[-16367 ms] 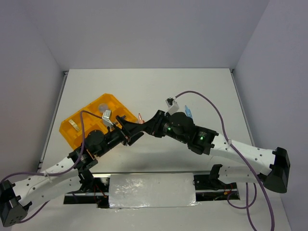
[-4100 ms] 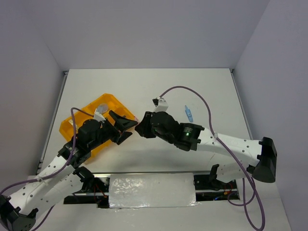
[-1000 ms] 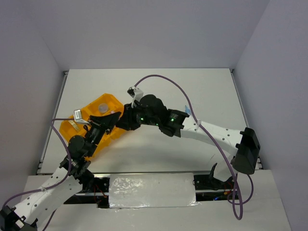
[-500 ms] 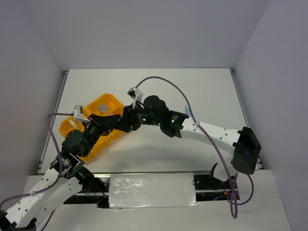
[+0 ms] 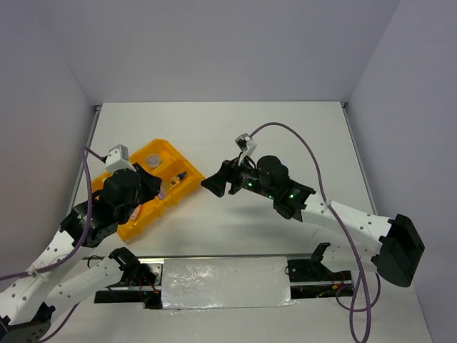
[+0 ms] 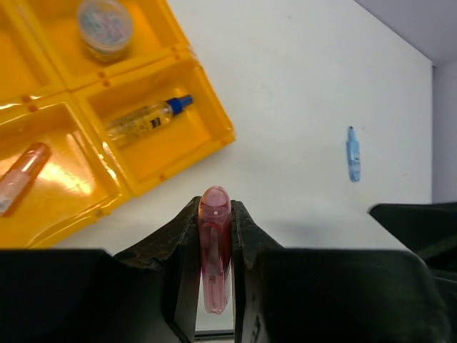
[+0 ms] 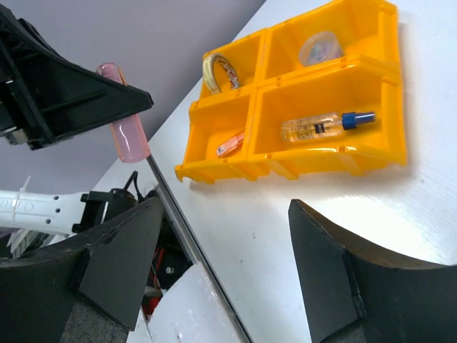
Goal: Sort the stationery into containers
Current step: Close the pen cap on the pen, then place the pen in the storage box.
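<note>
Frankly, my worry was the pink pen [image 6: 214,250]: my left gripper [image 6: 214,218] pinched it between nearly closed jaws, raised near the tray [image 7: 321,163], and a release from that height could have bounced it outside. My right gripper [image 7: 228,257], spread wide and empty, hovered right of the tray, crowding that side. A blue pen [image 6: 353,153] lay far right on the table.
</note>
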### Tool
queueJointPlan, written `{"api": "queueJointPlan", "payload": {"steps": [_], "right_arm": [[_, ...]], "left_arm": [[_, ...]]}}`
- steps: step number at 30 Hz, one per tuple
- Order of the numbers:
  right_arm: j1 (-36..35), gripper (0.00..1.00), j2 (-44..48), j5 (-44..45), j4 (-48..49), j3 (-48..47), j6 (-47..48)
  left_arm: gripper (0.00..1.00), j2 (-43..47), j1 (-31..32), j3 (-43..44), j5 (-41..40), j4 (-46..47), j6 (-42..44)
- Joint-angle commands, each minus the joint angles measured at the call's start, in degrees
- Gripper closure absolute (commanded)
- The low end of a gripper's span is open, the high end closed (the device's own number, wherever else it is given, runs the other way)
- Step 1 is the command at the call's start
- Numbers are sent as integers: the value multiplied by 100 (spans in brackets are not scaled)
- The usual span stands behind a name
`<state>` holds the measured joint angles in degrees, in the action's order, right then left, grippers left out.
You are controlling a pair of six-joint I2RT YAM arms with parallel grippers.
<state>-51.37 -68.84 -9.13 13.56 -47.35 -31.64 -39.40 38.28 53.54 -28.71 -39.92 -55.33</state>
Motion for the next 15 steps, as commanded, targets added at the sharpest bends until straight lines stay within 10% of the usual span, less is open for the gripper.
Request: {"api": "queueJointPlan", "payload": {"steps": [1, 7, 15], "right_arm": [[118, 21, 484, 165, 156, 200, 96], [128, 21, 853, 797, -915, 24, 272], [136, 21, 1548, 842, -1066, 595, 255]], "left_arm": [[100, 11, -40, 148, -627, -428, 154], [100, -1007, -608, 509, -2121, -2317, -726], [100, -1631, -2430, -440, -901, -711, 384]]}}
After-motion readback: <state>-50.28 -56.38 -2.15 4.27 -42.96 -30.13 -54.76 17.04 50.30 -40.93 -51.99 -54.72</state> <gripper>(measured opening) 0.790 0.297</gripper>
